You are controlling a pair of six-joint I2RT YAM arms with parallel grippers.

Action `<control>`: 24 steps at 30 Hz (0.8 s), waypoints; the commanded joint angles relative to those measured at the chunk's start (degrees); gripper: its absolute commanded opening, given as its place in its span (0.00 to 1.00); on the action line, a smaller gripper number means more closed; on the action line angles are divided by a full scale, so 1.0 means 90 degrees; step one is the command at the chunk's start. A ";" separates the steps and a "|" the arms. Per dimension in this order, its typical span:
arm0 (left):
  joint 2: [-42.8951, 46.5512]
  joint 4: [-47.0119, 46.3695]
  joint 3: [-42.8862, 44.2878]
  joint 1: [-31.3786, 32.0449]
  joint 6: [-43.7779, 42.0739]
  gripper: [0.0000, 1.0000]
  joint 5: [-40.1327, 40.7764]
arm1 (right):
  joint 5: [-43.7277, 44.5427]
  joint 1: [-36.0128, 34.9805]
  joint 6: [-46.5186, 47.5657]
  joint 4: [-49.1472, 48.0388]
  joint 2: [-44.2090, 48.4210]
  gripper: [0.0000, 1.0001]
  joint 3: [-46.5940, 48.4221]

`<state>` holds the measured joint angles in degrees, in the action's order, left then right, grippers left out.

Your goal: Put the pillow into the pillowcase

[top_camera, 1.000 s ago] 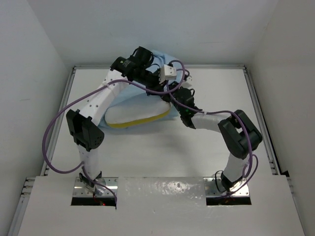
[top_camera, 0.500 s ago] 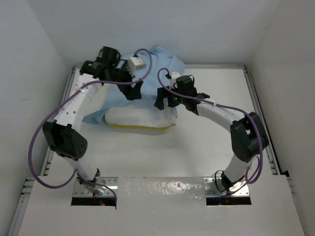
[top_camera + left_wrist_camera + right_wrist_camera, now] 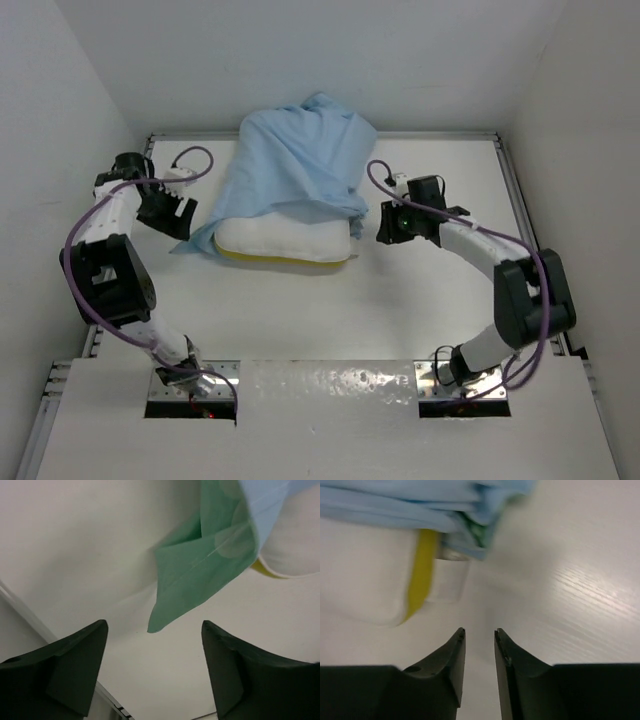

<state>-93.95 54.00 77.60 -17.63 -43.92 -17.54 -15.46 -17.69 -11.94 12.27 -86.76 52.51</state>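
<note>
In the top view, the pillow (image 3: 285, 242) is seen lying on the surface (image 3: 330, 320) at the middle of the frame, with its long axis running left to right. Its yellow band (image 3: 262, 258) is exposed along the lower edge. The pillowcase (image 3: 300, 160) is drawn around the pillow's upper part, so the pillow is judged to be partly inside.

The left hand (image 3: 178, 220) is placed just beside the left end of the pile, its jaws spread wide and empty. In the left wrist view, a mint green corner (image 3: 190, 585) of the pillowcase is seen straight ahead, centred on the gap between the jaws.

The right hand (image 3: 382, 228) is held near the pillow's right end, nearly closed, with only a narrow gap and nothing in it.

The loose corner is judged nearest the left hand, so a grasp there would be favoured.
</note>
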 commanded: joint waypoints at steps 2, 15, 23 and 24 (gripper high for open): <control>-0.0360 0.0073 -0.0195 -0.0004 -0.0705 0.80 0.0212 | 0.0235 0.0238 -0.0664 -0.0604 -0.1022 0.34 0.0384; -0.0547 -0.1018 -0.0937 -0.0014 -0.0258 0.81 0.0375 | 0.0165 0.0052 -0.2527 -0.2593 -0.2468 0.39 0.0395; -0.0722 -0.2406 -0.1210 -0.0004 0.0612 0.80 0.0962 | 0.0879 -0.0202 -0.2969 -0.2261 -0.3065 0.38 0.0748; -0.0771 -0.2416 -0.1220 -0.0004 0.0632 0.80 0.0905 | 0.0869 -0.0212 -0.3018 -0.2243 -0.3123 0.37 0.0786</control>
<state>-99.66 37.91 67.20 -17.63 -41.23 -10.85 -10.76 -18.92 -36.29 -8.64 -112.53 59.09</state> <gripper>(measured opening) 0.804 0.380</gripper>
